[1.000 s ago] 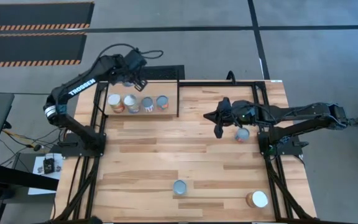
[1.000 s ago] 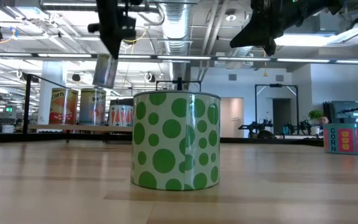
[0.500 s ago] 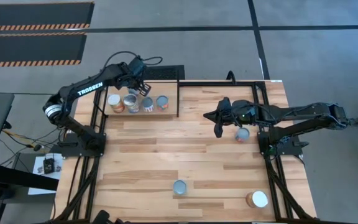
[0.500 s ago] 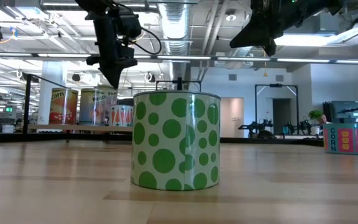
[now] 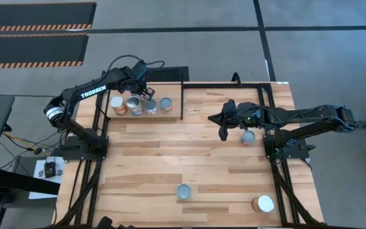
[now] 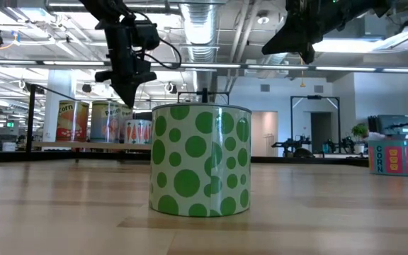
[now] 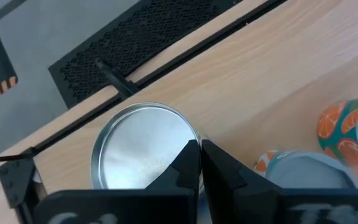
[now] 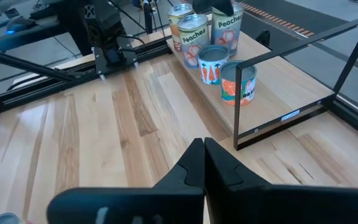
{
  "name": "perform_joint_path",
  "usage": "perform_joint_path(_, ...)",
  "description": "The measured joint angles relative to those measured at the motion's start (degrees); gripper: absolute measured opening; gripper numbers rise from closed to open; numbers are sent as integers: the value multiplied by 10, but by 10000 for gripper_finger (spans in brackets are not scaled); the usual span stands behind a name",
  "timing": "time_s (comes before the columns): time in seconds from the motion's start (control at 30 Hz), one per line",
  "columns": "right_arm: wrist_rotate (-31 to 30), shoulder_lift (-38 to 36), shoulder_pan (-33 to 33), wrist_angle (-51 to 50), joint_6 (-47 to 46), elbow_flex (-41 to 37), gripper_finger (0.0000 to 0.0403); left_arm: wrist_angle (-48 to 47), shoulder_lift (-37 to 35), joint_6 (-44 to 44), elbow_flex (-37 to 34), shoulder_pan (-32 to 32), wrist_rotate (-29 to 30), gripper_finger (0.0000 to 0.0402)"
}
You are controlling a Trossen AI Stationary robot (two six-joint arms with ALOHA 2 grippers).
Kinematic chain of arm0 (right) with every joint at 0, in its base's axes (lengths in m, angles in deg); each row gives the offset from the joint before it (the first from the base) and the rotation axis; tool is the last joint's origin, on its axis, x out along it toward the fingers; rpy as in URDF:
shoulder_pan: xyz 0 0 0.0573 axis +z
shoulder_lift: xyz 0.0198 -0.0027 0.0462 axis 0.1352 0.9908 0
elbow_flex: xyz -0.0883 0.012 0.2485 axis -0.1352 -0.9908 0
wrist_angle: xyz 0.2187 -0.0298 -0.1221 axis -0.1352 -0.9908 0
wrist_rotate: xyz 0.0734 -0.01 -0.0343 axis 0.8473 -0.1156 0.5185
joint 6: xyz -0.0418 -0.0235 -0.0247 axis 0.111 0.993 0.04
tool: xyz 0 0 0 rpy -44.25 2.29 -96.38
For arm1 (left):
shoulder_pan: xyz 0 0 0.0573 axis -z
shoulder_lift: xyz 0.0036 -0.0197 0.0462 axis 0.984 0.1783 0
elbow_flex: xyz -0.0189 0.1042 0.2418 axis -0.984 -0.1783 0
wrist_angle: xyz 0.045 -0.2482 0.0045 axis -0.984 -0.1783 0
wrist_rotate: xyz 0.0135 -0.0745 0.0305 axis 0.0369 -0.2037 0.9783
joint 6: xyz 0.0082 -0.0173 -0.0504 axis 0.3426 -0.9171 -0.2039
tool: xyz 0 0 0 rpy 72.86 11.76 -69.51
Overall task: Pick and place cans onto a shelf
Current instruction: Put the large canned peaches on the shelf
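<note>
The left tool [image 5: 143,91] hangs just above the small light-wood shelf with the thin black rod frame [image 5: 173,114], at the far left corner of the big wooden plank counter [image 5: 189,156]. Its two fingers are pressed together and hold a can by its rim. It is a round tin with a plain silver top [image 7: 143,149], behind the row of cans on the shelf [image 5: 138,105]. The right tool [image 5: 222,131] floats over the middle of the counter, and its fingers are shut and empty. The nearest loose can is a small tin with a bluish-grey top [image 5: 248,137]. It stands upright just beside the right tool, toward that arm's own base, so the right arm is much nearer to it than the left. Two more upright cans wait along the near edge: a green-spotted one with a bluish-grey top [image 5: 183,191] and one with a white top [image 5: 264,203]. The counter is flat and smooth with plenty of bare wood. Around it is grey floor, and a bright, high hall lies behind.
</note>
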Motion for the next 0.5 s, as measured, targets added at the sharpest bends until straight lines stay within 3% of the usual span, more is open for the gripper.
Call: perform_joint_path(0.5, 0, 0, 0, 0, 0, 0, 12, 21, 0, -19, -19, 1, -15, 0)
